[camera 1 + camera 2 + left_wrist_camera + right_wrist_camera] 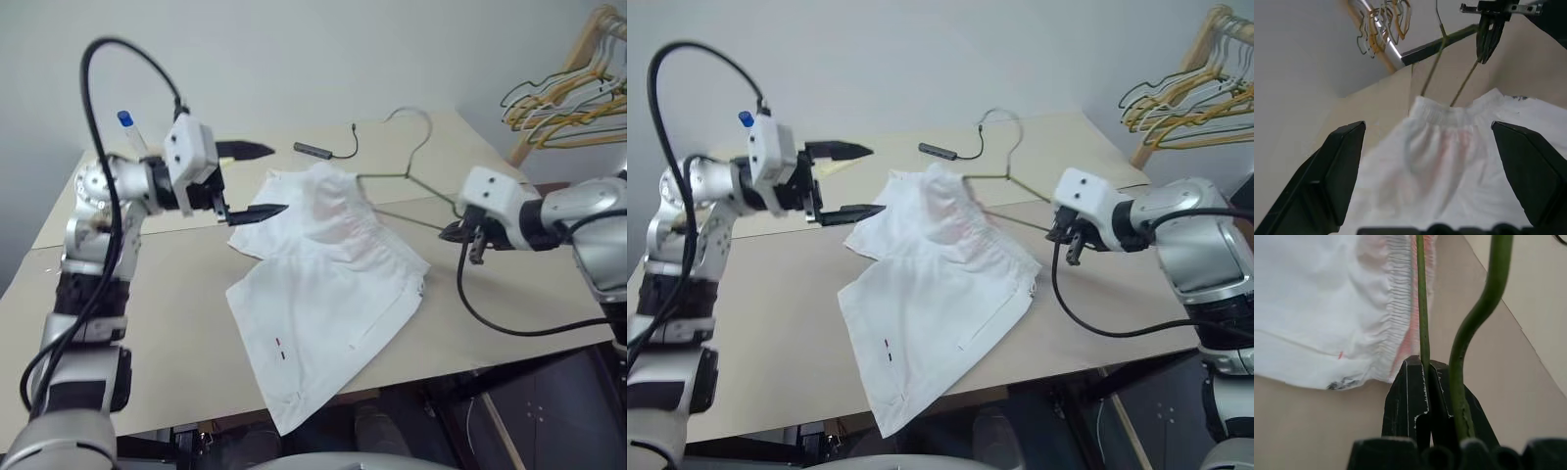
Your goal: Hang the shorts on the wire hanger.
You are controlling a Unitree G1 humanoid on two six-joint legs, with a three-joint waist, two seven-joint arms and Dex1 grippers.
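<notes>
Shorts [328,284], thin, limp and surely light, sprawl across the surface [176,323], best taken at the gathered waistband, while the right end effector [1426,377] pinches the stiff wire hanger [416,171] and the left end effector [847,181] hovers spread.

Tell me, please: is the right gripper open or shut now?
Shut. The right gripper has its two black fingers pressed together on the wire hanger, beside the shorts.
</notes>
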